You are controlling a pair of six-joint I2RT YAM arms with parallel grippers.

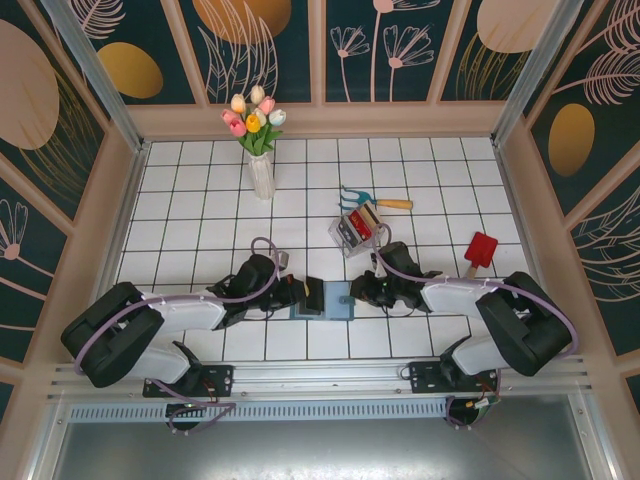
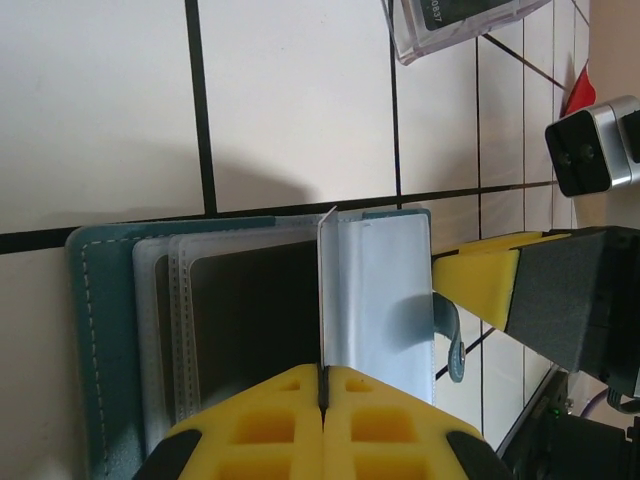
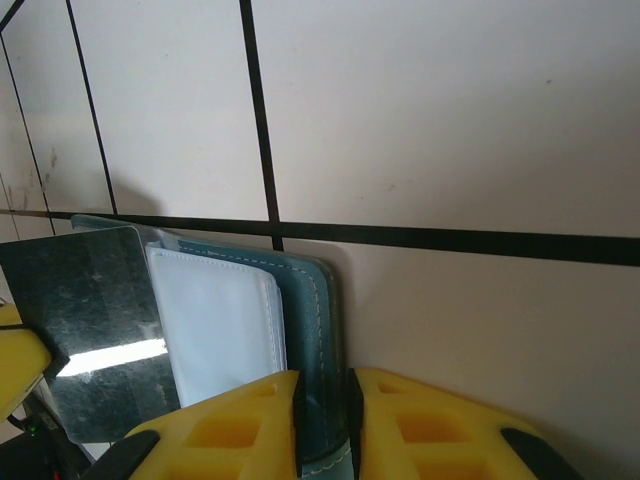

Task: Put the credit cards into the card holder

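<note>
Nearest, the left gripper [image 2: 324, 375] has its yellow fingers pressed together on a clear sleeve [image 2: 375, 290] of the card holder [image 2: 100, 330], holding that leaf upright. This probably serves to part the pages and expose a pocket mouth. The holder lies open and flat on the tiled floor between the two arms, its teal cover outermost and its stacked sleeves fanned inward. At the holder's opposite edge the right gripper [image 3: 322, 385] is closing on the stitched teal cover, seemingly to pin the holder down against the left arm's pull. A dark, glossy rectangle lies among the sleeves. Whether it is a card already seated cannot be told. Beyond the holder stands a small clear tray [image 1: 345, 232] with the credit cards [image 1: 365, 222] on edge inside, red and yellow showing, well apart from the holder. With both grippers occupied, neither is free to fetch one. Farther still beyond the holder are a hand rake [image 1: 375, 200] and a vase of tulips [image 1: 261, 175].
</note>
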